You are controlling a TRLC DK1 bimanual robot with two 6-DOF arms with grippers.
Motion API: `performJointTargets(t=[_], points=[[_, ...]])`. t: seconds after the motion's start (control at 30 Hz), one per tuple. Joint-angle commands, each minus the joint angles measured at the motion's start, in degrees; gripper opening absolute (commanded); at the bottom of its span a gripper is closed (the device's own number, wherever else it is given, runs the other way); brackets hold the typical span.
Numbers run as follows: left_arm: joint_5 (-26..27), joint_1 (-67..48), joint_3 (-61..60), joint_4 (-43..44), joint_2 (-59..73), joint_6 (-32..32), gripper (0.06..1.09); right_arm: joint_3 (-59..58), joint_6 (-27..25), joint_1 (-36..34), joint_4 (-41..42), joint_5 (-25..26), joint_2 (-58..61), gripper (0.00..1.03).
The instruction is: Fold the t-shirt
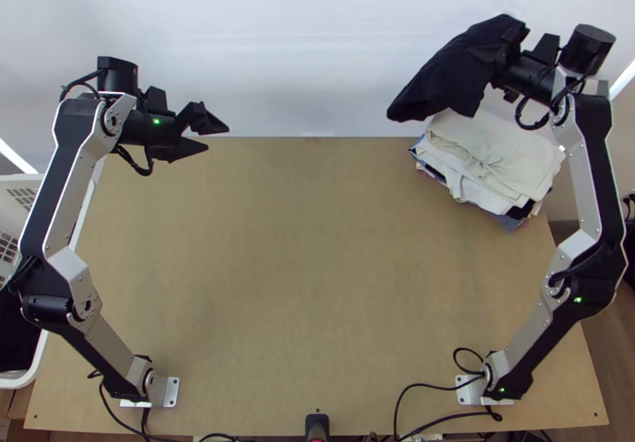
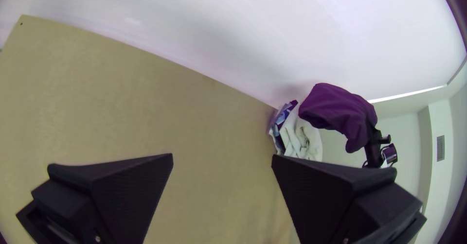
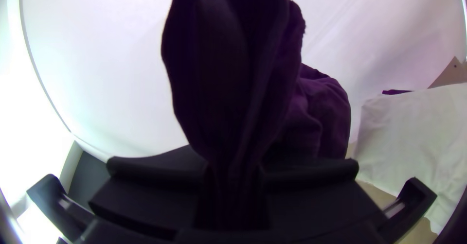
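Observation:
A black t-shirt [image 1: 448,73], bunched and hanging, is held over the back right of the table in the top view. At its upper right end my right gripper [image 1: 508,49] is shut on it. In the right wrist view the cloth [image 3: 228,78] rises from between the fingers of my right gripper [image 3: 232,176]. My left gripper [image 1: 218,135] stands open above the table's back left corner, nothing between its fingers. From the left wrist view, past my left gripper [image 2: 222,161], the t-shirt [image 2: 338,110] appears far off.
A stack of folded cloths [image 1: 492,156], white on top, lies at the table's back right corner, just below and beside the held t-shirt. A white basket [image 1: 28,378] with dark cloth stands off the left edge. Cables [image 1: 429,386] lie along the near edge.

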Motion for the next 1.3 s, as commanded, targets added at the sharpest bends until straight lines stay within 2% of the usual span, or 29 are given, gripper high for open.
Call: performJointTargets(t=[0.0,0.73,0.97,1.27], points=[[0.0,0.5,-1.2,-0.2,-2.2,0.8,1.05,2.6,1.2,-1.3,1.8,-1.0,1.8,0.03],[0.1,0.7,-1.5,-0.1,-2.4,0.7,1.05,3.8,-2.1,-9.9,-4.9,-4.4,1.4,0.03],[0.1,0.7,-1.5,-0.1,-2.6,0.6,1.05,1.1,-7.3,-12.0,-9.4,-4.5,-1.7,0.03],[0.1,0.4,-1.5,-0.1,-2.5,0.5,1.05,-10.4,-14.0,-14.5,-10.3,-4.3,-7.6,0.03]])
